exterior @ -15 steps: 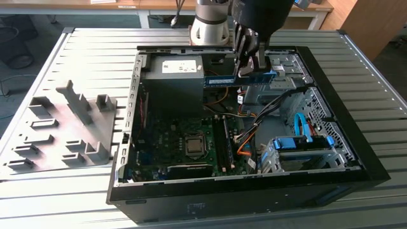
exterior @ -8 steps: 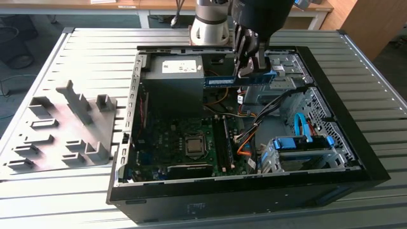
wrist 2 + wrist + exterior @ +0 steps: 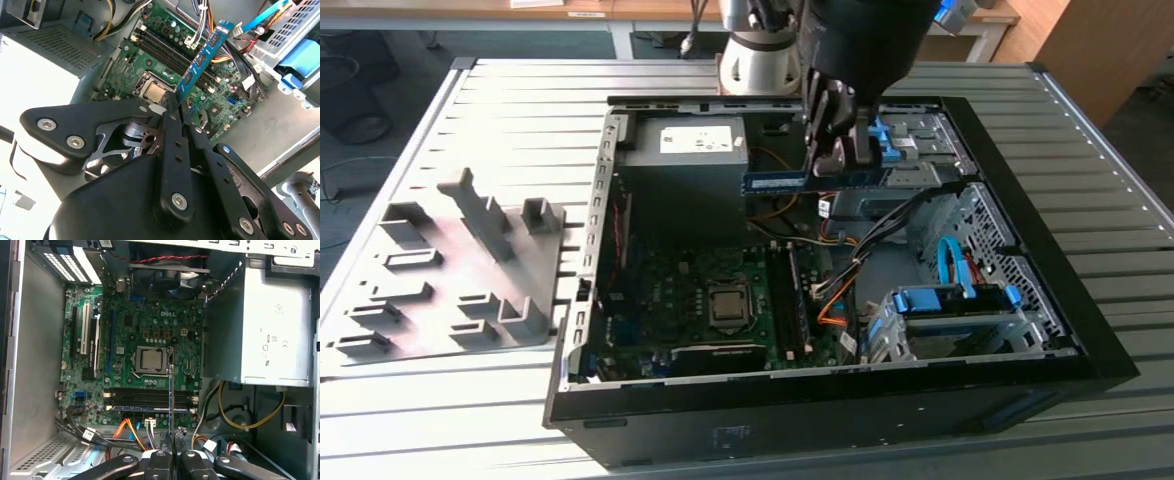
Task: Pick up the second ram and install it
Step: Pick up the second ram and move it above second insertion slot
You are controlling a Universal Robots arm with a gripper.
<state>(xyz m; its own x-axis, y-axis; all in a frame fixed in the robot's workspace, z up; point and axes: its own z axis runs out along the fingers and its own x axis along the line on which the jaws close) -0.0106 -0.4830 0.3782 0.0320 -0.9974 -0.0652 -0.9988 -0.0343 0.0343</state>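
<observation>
The second ram (image 3: 803, 181) is a long blue-green strip with dark chips. It hangs level above the open computer case (image 3: 720, 430), over the area to the right of the power supply in the exterior view. My gripper (image 3: 835, 160) is shut on it from above, near its middle. In the second wrist view the ram (image 3: 202, 57) sticks out past the fingertips (image 3: 172, 107) toward the motherboard (image 3: 150, 55). In the first wrist view I see the ram (image 3: 170, 400) edge-on, crossing over the black memory slots (image 3: 145, 399) beside the processor socket (image 3: 150, 360). It touches no slot.
A grey power supply (image 3: 683, 150) fills the case's far corner. Blue drive brackets (image 3: 947, 300) and orange and black cables (image 3: 834, 300) lie on the exterior view's right. A grey holder fixture (image 3: 454, 270) stands on the slatted table outside the case, on the exterior view's left.
</observation>
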